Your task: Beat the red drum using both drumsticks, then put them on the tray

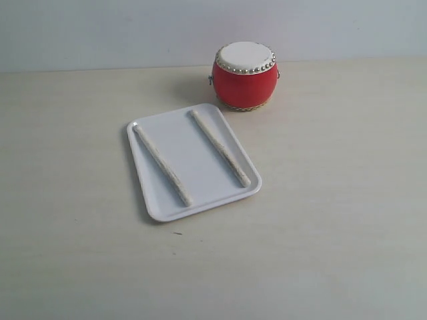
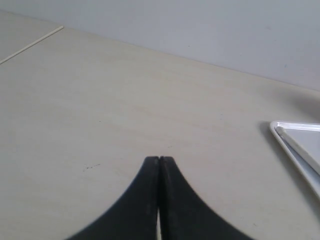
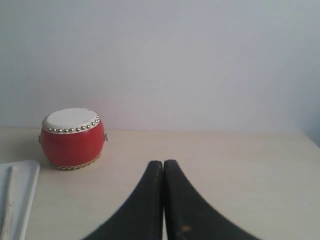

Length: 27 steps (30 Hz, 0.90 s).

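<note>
on the tray, mid-table, both drumsticks lie flat, parallel and apart, long axes running diagonally from far left to near right in the exterior view. the right-hand stick sits nearer my right arm's side, the other nearer my left. the red drum stands upright just beyond the tray's far corner, toward the right. the left gripper is pressed together and holds nothing; the right gripper is the same. both hang well back from the tray. sticks are slim, pale, rough-textured. drum is glossy red with a cream skin and silver studs. i cannot tell whether the beating is done.
</note>
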Available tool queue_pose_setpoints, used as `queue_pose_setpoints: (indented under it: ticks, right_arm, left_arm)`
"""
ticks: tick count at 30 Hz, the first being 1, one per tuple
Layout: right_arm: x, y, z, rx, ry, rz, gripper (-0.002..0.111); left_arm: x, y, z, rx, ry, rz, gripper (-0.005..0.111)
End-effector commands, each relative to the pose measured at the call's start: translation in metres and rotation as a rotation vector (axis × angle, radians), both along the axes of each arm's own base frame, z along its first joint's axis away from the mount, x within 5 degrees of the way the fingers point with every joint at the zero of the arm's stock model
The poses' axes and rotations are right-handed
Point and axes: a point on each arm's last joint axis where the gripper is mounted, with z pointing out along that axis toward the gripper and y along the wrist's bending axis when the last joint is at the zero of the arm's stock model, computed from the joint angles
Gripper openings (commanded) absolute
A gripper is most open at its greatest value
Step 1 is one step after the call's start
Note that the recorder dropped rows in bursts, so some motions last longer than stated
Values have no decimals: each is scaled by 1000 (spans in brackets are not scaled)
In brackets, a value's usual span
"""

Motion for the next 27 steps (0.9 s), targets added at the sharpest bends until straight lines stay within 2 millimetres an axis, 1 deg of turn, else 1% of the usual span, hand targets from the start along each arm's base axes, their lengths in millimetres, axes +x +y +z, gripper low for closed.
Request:
queue_pose_setpoints:
  ticks: [1,6,9,14,19,27]
  right_arm:
    - [-11,-3,-18,3,-18,-47,0]
    - [-16,-5,-38,86,-27,-91,0]
    - [-14,-7,-51,99,10,-116,0]
    - [-15,-8,-53,92,28,-142,0]
    - [-17,-8,-64,72,155,-145,0]
    - [-17,-8,-64,80,155,-144,0]
  left_arm:
    - [0,-1,0,-5,-11,-9,0]
    - [0,-1,0,-3,-11,-9,0]
    - [0,-1,0,-3,-11,-9,0]
    - [0,-1,0,-3,-11,-9,0]
    - [0,-1,0,-3,-11,-9,0]
    - [0,-1,0,-1,-11,-8,0]
